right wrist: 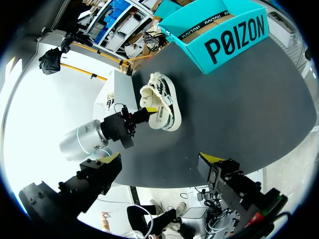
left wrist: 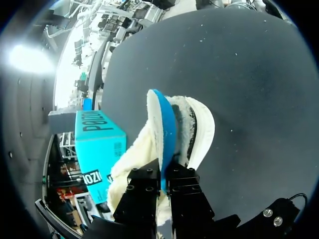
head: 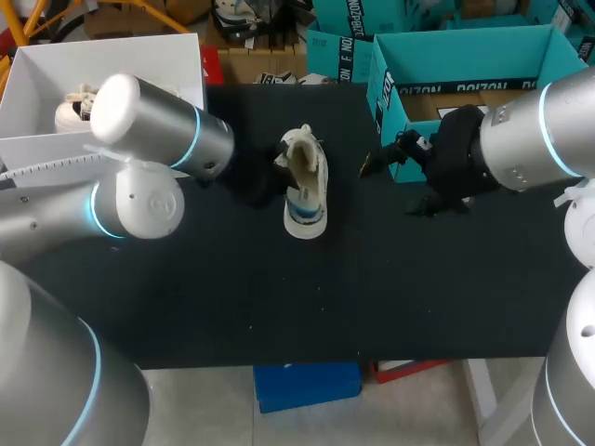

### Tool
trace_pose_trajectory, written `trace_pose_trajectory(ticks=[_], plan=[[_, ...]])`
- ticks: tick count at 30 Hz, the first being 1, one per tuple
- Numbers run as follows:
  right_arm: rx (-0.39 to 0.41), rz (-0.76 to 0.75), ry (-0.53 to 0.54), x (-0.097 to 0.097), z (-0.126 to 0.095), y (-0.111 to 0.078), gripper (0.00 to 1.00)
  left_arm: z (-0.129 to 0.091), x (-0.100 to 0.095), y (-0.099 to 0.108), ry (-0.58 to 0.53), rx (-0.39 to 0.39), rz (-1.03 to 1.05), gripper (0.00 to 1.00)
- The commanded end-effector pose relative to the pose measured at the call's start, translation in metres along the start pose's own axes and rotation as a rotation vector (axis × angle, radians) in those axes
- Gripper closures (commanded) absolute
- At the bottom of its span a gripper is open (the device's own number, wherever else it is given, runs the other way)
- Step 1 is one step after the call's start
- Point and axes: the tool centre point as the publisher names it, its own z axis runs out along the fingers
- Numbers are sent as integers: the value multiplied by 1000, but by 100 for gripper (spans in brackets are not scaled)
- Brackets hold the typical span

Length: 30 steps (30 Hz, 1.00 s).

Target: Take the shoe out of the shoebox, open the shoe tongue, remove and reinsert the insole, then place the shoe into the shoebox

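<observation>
A white shoe (head: 305,181) with dark stripes lies on the black table (head: 279,297), between my two grippers. In the left wrist view the shoe (left wrist: 199,127) is just ahead of my left gripper (left wrist: 163,175), which is shut on the edge of a blue-backed insole (left wrist: 164,129) standing up out of the shoe's opening. In the head view my left gripper (head: 251,186) is a dark shape at the shoe's left. My right gripper (right wrist: 160,158) hangs wide open, apart from the shoe (right wrist: 160,102), holding nothing; in the head view it (head: 379,160) is right of the shoe.
An open teal shoebox (head: 386,79) stands at the back right, close behind my right gripper. At the back left stands a white box (head: 37,93) with another pale shoe (head: 74,107) in it. My left arm's grey links (head: 158,158) cover the table's left part.
</observation>
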Motion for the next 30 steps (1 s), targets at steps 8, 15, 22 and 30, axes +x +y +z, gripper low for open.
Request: trace_pose_trajectory(ticks=[8, 15, 22, 30], plan=[[-2, 1, -3, 1, 1, -1, 0, 12, -3, 5, -12, -39, 5, 0], [-2, 1, -3, 1, 1, -1, 0, 9, -6, 7, -20, -58, 12, 0], [-2, 1, -3, 1, 1, -1, 0, 8, -6, 10, -15, -76, 23, 0], [-2, 1, -3, 1, 1, -1, 0, 7, -6, 12, -17, -87, 30, 0]])
